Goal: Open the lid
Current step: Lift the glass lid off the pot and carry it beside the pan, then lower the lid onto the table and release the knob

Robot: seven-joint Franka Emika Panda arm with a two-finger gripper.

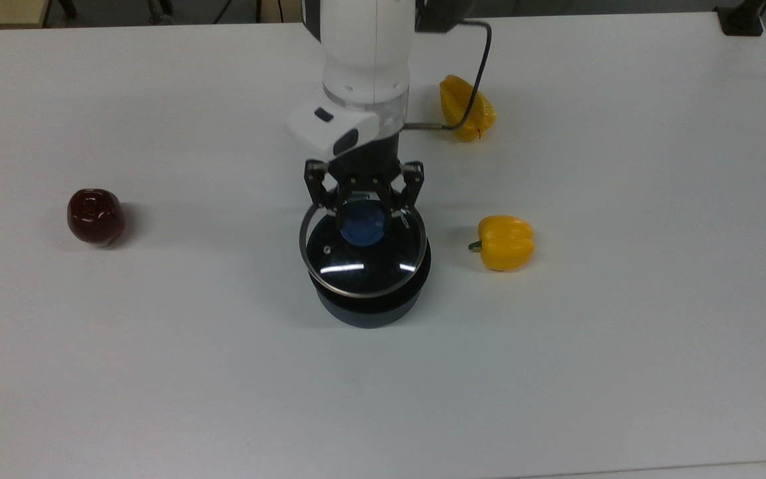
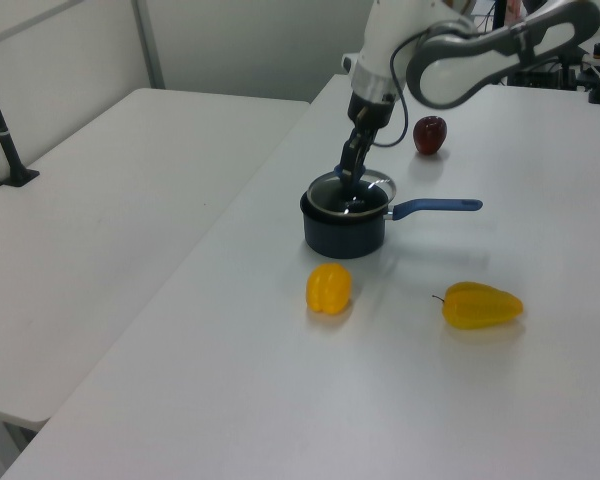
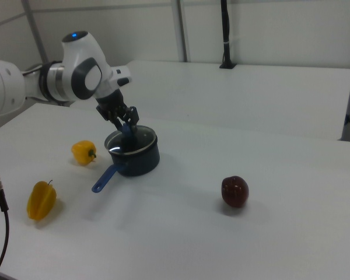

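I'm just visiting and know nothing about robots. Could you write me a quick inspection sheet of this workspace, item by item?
Surface: white table, bare between the items.
Job's things: glass lid held by its blue knob, raised off the dark saucepan.
Clutter: two yellow peppers, a dark red apple, all apart from the pan.
Hand: hand shut on the knob.
Cables: grey cable from the wrist, passing over one pepper.
Surroundings: second white table alongside; black post.
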